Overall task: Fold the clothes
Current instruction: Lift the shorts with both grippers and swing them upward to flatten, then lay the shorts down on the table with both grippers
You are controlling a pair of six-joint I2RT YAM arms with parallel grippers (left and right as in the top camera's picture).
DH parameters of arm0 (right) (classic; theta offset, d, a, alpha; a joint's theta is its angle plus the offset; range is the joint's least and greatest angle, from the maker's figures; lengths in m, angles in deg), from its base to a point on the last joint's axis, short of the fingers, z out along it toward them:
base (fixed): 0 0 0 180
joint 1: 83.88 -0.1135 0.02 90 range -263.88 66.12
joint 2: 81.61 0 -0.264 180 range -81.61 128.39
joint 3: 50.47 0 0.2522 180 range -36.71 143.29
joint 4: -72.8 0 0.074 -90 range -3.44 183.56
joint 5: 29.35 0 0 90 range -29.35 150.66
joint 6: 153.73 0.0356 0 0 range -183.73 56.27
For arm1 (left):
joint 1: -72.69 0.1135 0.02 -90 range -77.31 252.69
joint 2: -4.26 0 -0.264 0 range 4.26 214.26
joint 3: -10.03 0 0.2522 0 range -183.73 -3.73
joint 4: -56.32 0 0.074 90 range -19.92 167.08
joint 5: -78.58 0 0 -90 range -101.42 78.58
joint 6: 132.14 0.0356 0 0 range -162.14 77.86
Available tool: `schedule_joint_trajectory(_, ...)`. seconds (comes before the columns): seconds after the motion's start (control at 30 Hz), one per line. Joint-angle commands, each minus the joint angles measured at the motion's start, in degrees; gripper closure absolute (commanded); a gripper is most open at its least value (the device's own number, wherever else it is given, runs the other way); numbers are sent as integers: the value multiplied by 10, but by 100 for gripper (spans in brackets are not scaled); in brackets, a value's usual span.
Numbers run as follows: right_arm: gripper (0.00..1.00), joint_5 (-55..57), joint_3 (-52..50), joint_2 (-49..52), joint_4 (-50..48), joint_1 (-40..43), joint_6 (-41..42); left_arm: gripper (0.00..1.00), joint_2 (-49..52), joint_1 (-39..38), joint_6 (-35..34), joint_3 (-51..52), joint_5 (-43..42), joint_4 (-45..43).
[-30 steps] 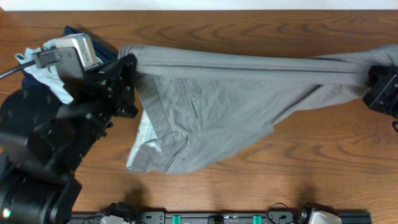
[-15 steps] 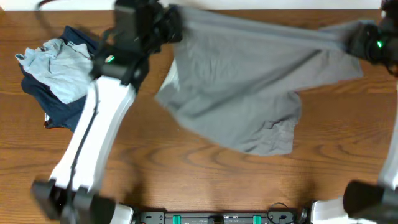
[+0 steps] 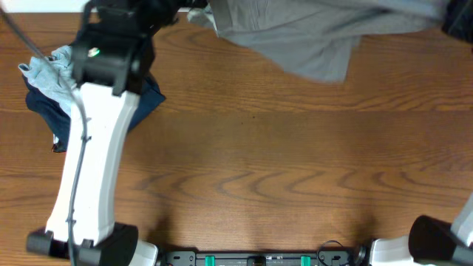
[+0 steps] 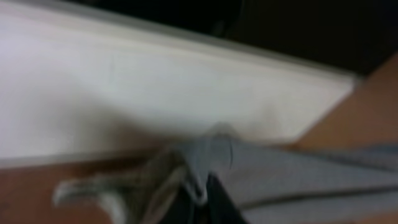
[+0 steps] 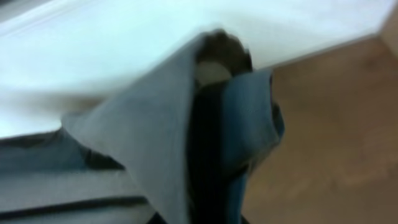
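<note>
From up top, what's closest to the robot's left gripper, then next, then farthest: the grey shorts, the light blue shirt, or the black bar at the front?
1. The grey shorts: held by the left gripper, at the top.
2. The light blue shirt: off to the left.
3. The black bar: bottom edge, farthest.

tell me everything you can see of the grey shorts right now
The grey shorts are plain mid-grey woven cloth, wrinkled, stretched wide along the far edge of the wooden table between the left gripper and the right gripper, each pinching an end. The loose lower part hangs, one corner lowest; whether it touches the table is unclear. Both wrist views are blurred but show cloth bunched in the grip.
</note>
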Motion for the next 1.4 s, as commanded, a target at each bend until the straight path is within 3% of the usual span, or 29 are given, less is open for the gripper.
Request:
schedule_joint_trajectory(0.0,85,193,-16,27,73,44,-10,94,12,48,14,9,69,133)
schedule_joint_trajectory(0.1,69,197,-53,38,166,44,-18,94,23,48,14,34,69,272)
schedule_joint_trajectory(0.27,66,295,-197,43,209,47,28,94,46,40,14,111,38,399)
schedule_joint_trajectory(0.43,64,258,-313,43,170,54,46,94,47,7,16,251,-34,384)
schedule_joint_trajectory(0.7,59,-21,-449,43,128,31,-107,94,47,-45,16,374,-33,329)
schedule_joint_trajectory(1.0,51,-227,-666,43,-107,-46,-77,94,46,-45,16,375,37,326)
schedule_joint_trajectory(1.17,39,-229,-746,43,-265,-99,20,94,46,-45,16,375,42,325)
schedule_joint_trajectory(1.37,38,-208,-784,43,-384,-148,92,94,46,-45,16,375,42,318)
